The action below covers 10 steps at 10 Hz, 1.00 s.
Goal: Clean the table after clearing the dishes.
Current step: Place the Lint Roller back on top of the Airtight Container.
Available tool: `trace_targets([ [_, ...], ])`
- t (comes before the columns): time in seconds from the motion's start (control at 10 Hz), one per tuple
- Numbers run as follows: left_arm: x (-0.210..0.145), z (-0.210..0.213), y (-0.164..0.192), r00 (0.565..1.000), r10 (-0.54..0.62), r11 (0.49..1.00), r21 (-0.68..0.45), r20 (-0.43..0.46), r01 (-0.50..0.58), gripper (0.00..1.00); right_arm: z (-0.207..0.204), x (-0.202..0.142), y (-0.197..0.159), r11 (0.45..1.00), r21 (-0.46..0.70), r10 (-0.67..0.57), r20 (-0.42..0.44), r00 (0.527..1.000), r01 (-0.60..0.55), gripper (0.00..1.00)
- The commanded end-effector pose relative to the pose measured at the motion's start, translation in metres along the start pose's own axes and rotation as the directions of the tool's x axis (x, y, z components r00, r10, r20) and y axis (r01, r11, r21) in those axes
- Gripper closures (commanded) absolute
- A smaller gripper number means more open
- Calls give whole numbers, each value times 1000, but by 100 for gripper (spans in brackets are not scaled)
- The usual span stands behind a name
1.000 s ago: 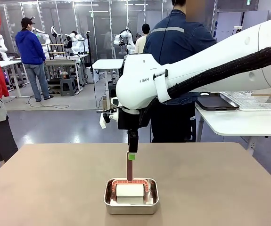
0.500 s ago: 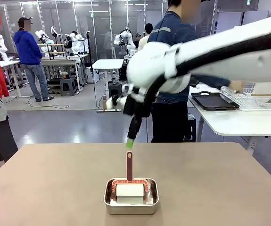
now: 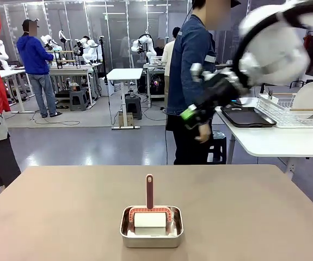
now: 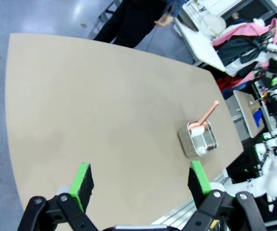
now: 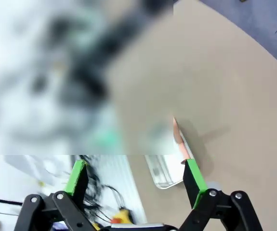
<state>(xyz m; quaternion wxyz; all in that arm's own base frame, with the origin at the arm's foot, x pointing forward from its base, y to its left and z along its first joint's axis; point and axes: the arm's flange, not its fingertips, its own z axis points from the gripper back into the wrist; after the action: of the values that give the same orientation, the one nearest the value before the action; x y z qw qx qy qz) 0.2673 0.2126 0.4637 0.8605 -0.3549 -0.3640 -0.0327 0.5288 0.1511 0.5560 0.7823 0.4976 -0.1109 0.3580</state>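
The taupe table (image 3: 63,206) holds a small steel pan (image 3: 151,227) with a white roller in it. The roller's red handle (image 3: 149,191) stands upright and nothing touches it. My right gripper (image 3: 190,114), blurred by motion, hangs high above the table's far right, well away from the handle. In the right wrist view my right gripper (image 5: 136,175) is open and empty, with the pan (image 5: 164,171) and the table (image 5: 225,96) far below. My left gripper (image 4: 140,179) is open and empty, high over the table (image 4: 104,120). The pan (image 4: 198,139) lies far off. A white plate (image 3: 308,99) stands in a wire rack.
A person in a blue jacket (image 3: 191,60) stands behind the table's far edge. To the right is a white side table (image 3: 270,142) with a dark tray (image 3: 247,116) and the wire rack (image 3: 287,111). Other people stand at the far left.
My right gripper has left the top of the roller's handle and swung up and to the right. The roller stays standing in the pan.
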Motion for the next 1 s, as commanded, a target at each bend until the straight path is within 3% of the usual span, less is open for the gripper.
trace_targets([
  [0.0, -1, 1, -1, 1000, 7, 1000, 12, -5, -6, 0, 38, -85, -21, 952, 205, -292, 407, 865, 225, 0],
  [0.2, -1, 1, -1, 1000, 7, 1000, 12, -5, -6, 0, 94, -173, -38, 908, 229, -418, 577, 702, 352, 0],
  [0.3, -1, 1, -1, 1000, 7, 1000, 12, -5, -6, 0, 118, -217, -50, 869, 297, -490, 620, 612, 395, 0],
  [0.5, -1, 1, -1, 1000, 7, 1000, 12, -5, -6, 0, 154, -307, -93, 740, 384, -640, 656, 401, 552, 0],
  [0.6, -1, 1, -1, 1000, 7, 1000, 12, -5, -6, 0, 164, -346, -106, 710, 434, -663, 677, 319, 555, 0],
  [0.9, -1, 1, -1, 1000, 7, 1000, 12, -5, -6, 0, 171, -403, -113, 708, 407, -648, 699, 302, 576, 0],
])
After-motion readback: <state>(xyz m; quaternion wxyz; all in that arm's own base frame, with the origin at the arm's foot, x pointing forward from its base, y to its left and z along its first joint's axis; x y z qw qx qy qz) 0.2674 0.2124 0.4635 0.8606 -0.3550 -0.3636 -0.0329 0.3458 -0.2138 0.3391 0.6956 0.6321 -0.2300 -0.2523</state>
